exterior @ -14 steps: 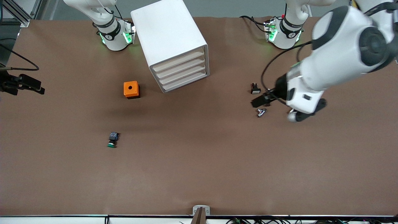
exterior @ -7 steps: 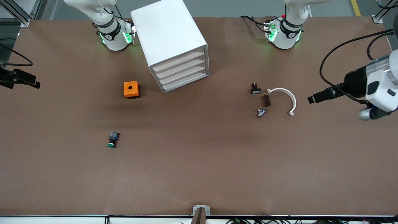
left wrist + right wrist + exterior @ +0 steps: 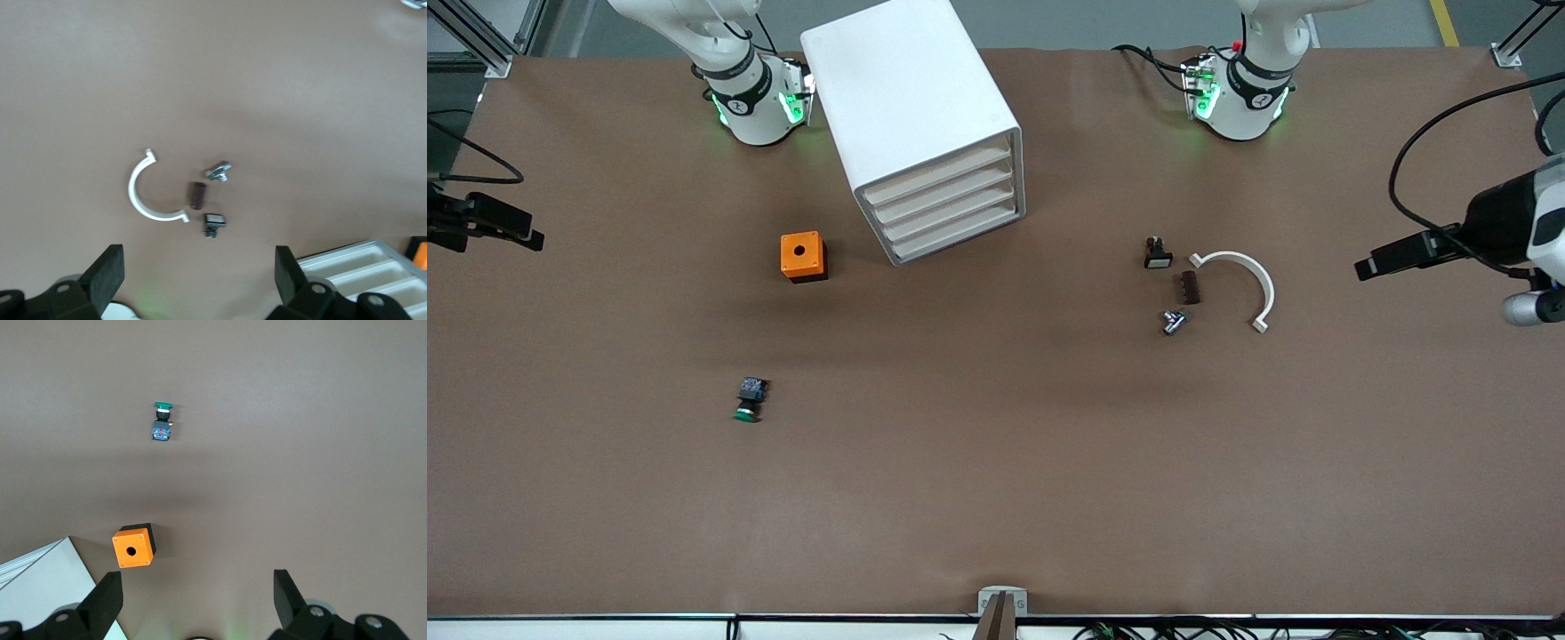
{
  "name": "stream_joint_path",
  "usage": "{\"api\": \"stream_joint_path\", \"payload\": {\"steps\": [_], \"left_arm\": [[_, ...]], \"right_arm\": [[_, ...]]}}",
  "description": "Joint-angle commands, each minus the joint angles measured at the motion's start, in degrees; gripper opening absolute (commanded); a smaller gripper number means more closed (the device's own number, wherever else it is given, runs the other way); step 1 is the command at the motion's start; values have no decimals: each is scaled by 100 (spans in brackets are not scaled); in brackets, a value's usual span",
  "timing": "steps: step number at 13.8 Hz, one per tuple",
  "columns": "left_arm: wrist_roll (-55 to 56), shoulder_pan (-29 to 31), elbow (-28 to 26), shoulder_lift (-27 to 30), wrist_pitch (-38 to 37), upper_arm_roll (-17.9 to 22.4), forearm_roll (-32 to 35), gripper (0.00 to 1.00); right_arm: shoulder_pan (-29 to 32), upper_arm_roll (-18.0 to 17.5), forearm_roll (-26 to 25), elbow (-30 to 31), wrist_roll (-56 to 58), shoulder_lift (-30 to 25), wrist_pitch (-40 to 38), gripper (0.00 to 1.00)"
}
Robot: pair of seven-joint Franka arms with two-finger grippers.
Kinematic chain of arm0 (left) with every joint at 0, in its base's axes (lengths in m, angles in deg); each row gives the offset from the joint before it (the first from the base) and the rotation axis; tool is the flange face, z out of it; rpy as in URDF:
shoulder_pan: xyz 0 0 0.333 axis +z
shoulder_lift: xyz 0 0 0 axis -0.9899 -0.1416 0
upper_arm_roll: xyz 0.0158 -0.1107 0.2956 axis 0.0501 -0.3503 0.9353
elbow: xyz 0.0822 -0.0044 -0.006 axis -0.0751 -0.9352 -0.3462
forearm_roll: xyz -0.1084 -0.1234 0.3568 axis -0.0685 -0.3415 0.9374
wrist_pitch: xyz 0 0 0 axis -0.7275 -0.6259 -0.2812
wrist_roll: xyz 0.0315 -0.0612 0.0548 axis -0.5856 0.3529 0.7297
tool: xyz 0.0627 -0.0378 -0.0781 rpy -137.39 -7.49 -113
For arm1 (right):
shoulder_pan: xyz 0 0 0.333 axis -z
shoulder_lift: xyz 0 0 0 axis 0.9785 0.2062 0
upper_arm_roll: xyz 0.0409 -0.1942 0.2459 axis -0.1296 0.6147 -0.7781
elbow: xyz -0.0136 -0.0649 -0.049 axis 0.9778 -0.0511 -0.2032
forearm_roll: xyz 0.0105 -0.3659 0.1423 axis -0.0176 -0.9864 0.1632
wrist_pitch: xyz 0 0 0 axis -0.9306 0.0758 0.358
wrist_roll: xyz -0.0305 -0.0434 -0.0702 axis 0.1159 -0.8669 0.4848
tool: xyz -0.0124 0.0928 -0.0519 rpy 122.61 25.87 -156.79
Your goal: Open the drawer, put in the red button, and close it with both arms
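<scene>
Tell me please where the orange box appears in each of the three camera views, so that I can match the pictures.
Front view: the orange box stands on the table beside the white cabinet, toward the right arm's end.
Left wrist view: only an orange sliver shows at the picture's edge, next to the cabinet's drawers.
Right wrist view: the box is in plain sight, hole on top, beside the cabinet's corner.
Shared landmark: the white cabinet.

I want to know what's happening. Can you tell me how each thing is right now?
drawer: shut, like the three below.
left tool: open, empty, above the white arc.
right tool: open, empty, above the orange box.
green button: lying on its side.
</scene>
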Motion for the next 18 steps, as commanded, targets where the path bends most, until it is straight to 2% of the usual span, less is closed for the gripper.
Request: {"api": "stream_joint_path", "payload": {"steps": [1,4,6,8,11,14,18], "left_arm": [[-447,-544,-621,562,-25,768,107,99],[-905,-790,-1455,1124,159,1277,195,99],[-976,-800,-2157,1598,632,1305,327,99],[-976,-747,-2713,1890,1133,1140,467,99],[-881,-589,-2785,1917,1381,656,573,99],[-836,-598,-2671,1943,1382,489,713,99],[-801,-606,-2180,1864,1356,479,740,99]], "right_arm": [[-140,139,19,-104,-32,-76,-78,100],[-175,139,28,-51,-32,-128,-78,100],[-175,131,19,-51,-32,-172,-52,100],[-175,131,54,-42,-32,-208,-43,100],[-175,131,54,-7,-23,-243,-52,100],[-175,131,54,2,-14,-269,-35,100],[-53,131,54,-7,56,-269,-8,100]]}}
